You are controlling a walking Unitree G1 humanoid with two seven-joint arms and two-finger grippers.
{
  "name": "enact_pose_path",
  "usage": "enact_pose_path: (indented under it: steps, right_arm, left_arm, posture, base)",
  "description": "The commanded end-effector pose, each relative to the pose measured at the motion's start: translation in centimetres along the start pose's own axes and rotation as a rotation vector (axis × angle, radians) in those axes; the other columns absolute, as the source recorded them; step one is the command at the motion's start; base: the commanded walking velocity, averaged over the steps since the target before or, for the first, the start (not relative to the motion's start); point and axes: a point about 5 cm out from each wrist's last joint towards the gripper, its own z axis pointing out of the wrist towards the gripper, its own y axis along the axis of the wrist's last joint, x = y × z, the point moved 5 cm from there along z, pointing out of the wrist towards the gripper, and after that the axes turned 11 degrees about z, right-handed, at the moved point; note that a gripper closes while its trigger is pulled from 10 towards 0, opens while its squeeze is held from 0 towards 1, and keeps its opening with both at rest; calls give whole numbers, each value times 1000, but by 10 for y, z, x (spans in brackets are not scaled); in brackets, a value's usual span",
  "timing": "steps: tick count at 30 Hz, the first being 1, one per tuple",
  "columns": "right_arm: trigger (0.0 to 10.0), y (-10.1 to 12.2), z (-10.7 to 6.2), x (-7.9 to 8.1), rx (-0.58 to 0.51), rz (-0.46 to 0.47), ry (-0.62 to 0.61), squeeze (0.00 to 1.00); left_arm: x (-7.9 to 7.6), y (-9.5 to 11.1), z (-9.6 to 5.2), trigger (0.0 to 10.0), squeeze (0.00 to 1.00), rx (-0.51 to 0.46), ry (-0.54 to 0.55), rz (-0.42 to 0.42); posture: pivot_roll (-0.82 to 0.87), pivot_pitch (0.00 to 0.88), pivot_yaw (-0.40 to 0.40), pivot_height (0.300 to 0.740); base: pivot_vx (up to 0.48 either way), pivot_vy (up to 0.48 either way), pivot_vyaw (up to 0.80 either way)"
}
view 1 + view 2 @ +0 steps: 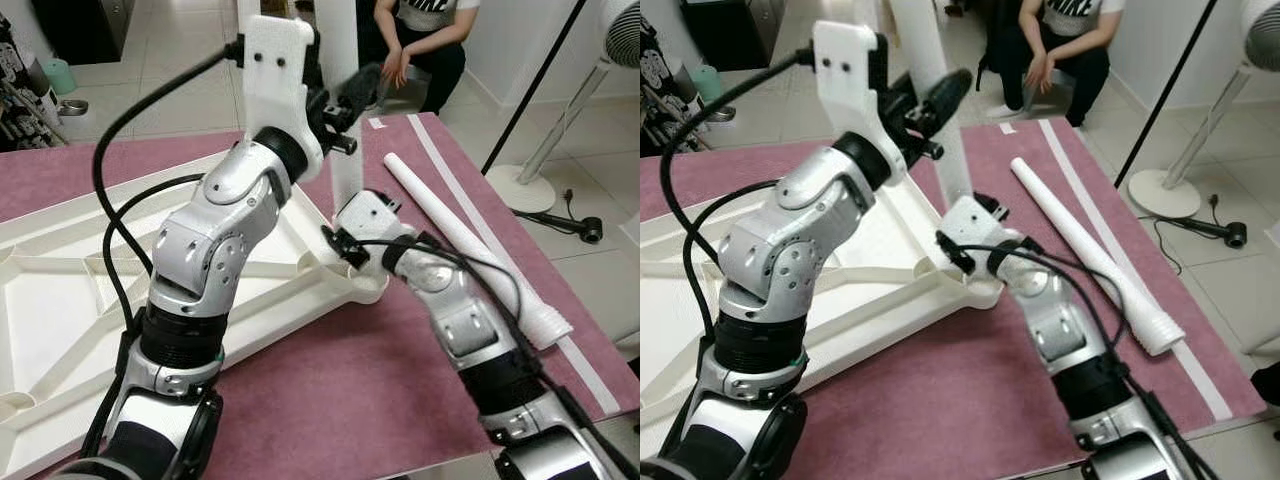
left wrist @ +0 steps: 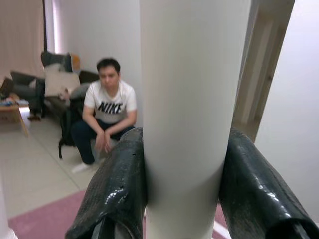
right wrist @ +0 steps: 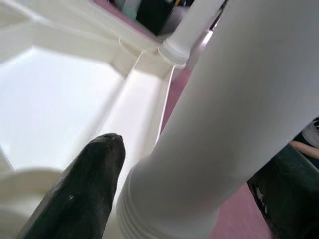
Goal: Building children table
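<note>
- The white tabletop [image 1: 60, 300] lay upside down on the mauve rug [image 1: 330, 400].
- A table leg [image 1: 930, 100] stood upright at its corner.
- The left gripper [image 2: 182, 194] clamped the leg high up.
- The right gripper [image 3: 184, 199] was open around its base.
- A spare leg [image 1: 470, 245] lay beside it.

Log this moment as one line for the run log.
left gripper: shut on upright table leg | right gripper: around leg base at tabletop corner socket | spare leg: lying on mat

A person in a white printed T-shirt [image 2: 110, 103] sits on a low seat on the tiled floor [image 1: 170, 60] beyond the rug's far edge (hands clasped); a white pedestal fan [image 1: 545, 160] stands off its right edge.
</note>
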Motion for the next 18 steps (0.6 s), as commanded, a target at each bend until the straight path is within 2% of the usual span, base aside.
enact_pose_path:
  steps: [1,6,13,18]
  right_arm:
    - [10000,16,-1,8,-68,102,44,0]
    - [10000,19,-2,7,-75,108,36,0]
    - [10000,52,2,1,-231,86,22,0]
    - [10000,59,4,-3,-264,80,1,0]
  left_arm:
    - [-16,19,1,0,0,-94,-135,8]
    - [-16,20,1,0,0,-99,-137,4]
    - [-27,13,-3,0,0,-84,-191,11]
    - [-30,11,-4,0,0,-78,-200,3]
  posture:
    - [22,0,26,740]
    - [23,0,27,740]
    - [25,0,27,740]
    - [31,0,25,740]
  base:
    - [0,0,0]
    - [0,0,0]
    - [0,0,0]
    - [0,0,0]
